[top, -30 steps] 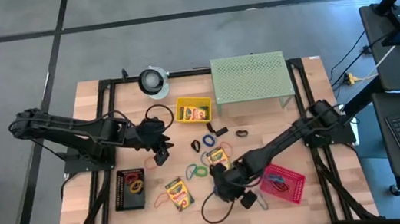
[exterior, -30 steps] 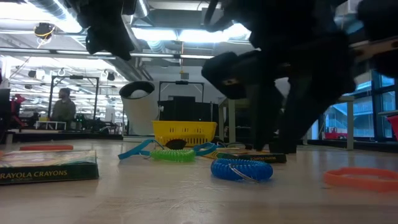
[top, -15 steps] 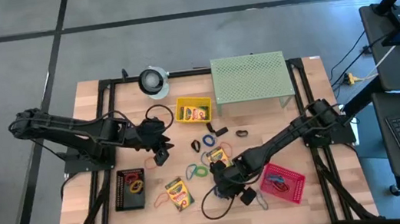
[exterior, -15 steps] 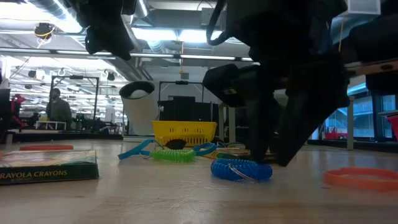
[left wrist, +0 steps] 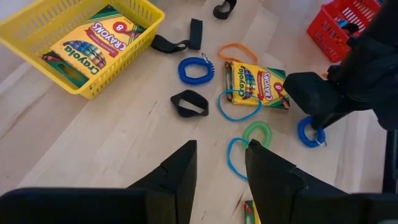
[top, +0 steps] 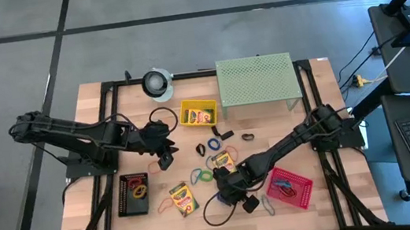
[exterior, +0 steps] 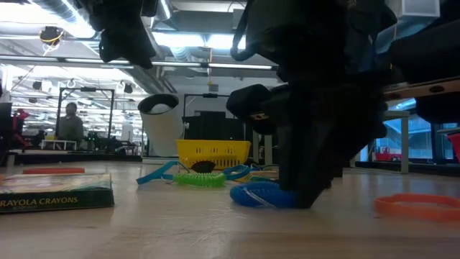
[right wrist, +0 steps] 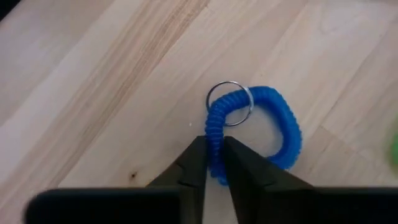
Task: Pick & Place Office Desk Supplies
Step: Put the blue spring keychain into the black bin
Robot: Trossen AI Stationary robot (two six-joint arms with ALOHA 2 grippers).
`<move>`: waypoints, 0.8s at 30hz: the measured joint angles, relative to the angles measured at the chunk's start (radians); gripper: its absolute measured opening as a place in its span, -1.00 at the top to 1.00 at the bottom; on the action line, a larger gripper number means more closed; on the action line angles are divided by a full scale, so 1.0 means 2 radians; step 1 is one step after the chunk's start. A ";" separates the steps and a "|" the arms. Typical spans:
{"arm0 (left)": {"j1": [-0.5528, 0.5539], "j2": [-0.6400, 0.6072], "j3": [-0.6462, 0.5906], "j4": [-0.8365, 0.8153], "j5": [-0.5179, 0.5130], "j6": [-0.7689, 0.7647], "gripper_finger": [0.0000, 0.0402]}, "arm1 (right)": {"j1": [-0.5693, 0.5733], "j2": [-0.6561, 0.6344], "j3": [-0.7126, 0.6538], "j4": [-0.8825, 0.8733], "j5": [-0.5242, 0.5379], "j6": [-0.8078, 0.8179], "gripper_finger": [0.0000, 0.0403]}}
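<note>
A blue coiled loop [right wrist: 264,127] with a metal ring [right wrist: 229,104] lies flat on the wooden table [top: 194,152], near its front middle. My right gripper [right wrist: 214,149] has come down on the loop and is shut on it; the low view shows the loop [exterior: 259,196] under the dark fingers. My left gripper [left wrist: 221,165] hangs open above the table's left middle [top: 167,158], holding nothing. Below it lie other blue, green and orange loops and a crayon box [left wrist: 256,81]. A second crayon box [top: 183,198] lies at the front. My right gripper pinches one side of the blue coil [right wrist: 214,127] between its two fingers, just beside the metal ring. The fingers slant steeply down from above, one inside the loop and one outside. The loop still lies flat on the table.
A yellow basket [top: 198,113] holds a crayon box. A red basket [top: 290,187] stands right of my right gripper, and a black tray [top: 134,194] sits front left. At the back are the pale green perforated stand [top: 256,82] and a white desk lamp.
My right gripper has sunk to the table onto the blue coiled loop, and its fingers, apart before, have shut on the coil's side.
</note>
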 joint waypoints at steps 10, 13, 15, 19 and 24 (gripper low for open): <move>0.000 0.000 0.000 0.000 0.001 0.000 0.35 | -0.002 -0.008 -0.001 -0.001 -0.018 0.075 0.97; 0.000 0.000 0.000 0.000 0.001 0.002 0.35 | -0.005 -0.018 -0.004 -0.014 -0.042 0.096 0.98; 0.000 0.000 0.000 0.001 0.001 0.013 0.35 | -0.008 -0.030 -0.005 -0.013 -0.063 0.112 0.98; 0.000 0.000 0.000 0.013 0.001 0.043 0.35 | -0.014 -0.063 -0.004 -0.004 -0.083 0.138 0.99; 0.000 0.000 0.000 0.071 0.001 0.101 0.35 | -0.030 -0.104 -0.003 -0.002 -0.087 0.147 0.99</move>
